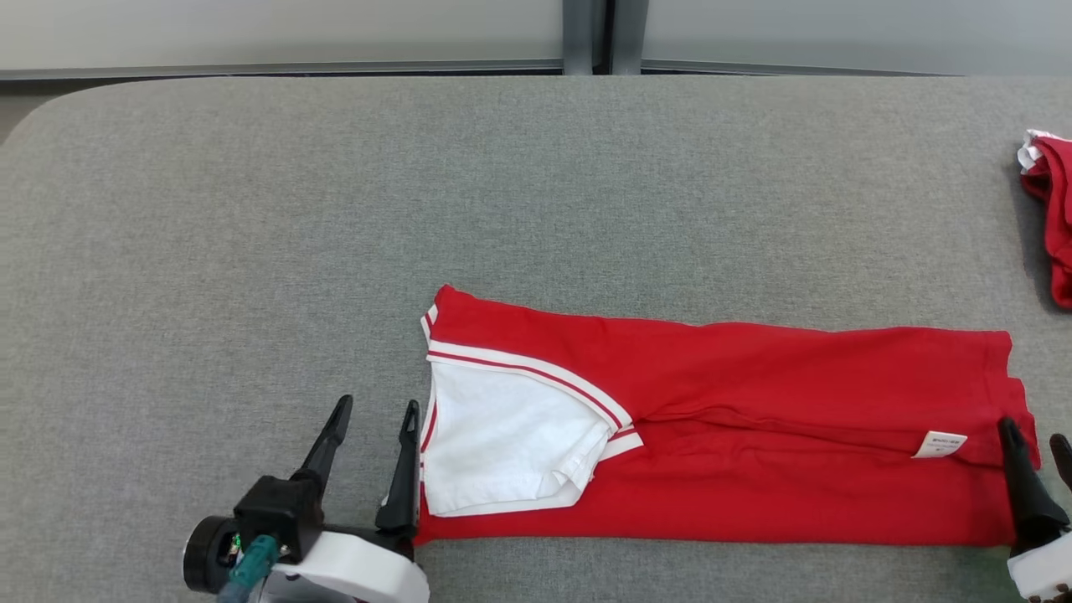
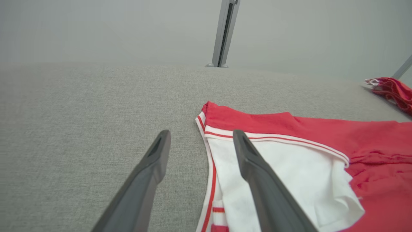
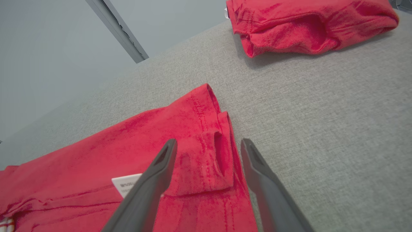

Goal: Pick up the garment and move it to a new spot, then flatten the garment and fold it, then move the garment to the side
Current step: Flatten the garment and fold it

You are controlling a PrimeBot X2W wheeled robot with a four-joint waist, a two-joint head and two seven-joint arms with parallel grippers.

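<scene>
The garment (image 1: 754, 419) is a red shirt with a white, red-striped collar part, folded into a long band lying across the near part of the grey table; a white label (image 1: 940, 444) shows near its right end. My left gripper (image 1: 377, 410) stands open at the garment's left end, its right finger along the white edge (image 2: 222, 167). My right gripper (image 1: 1037, 435) is open at the right end, its jaws straddling the red hem (image 3: 209, 154). Neither holds any cloth.
A second red garment (image 1: 1051, 209) lies bunched at the table's far right edge, also seen as a red bundle (image 3: 309, 29) in the right wrist view. The grey fabric table (image 1: 335, 209) stretches wide to the left and back. A wall with a metal post (image 1: 595, 33) stands behind.
</scene>
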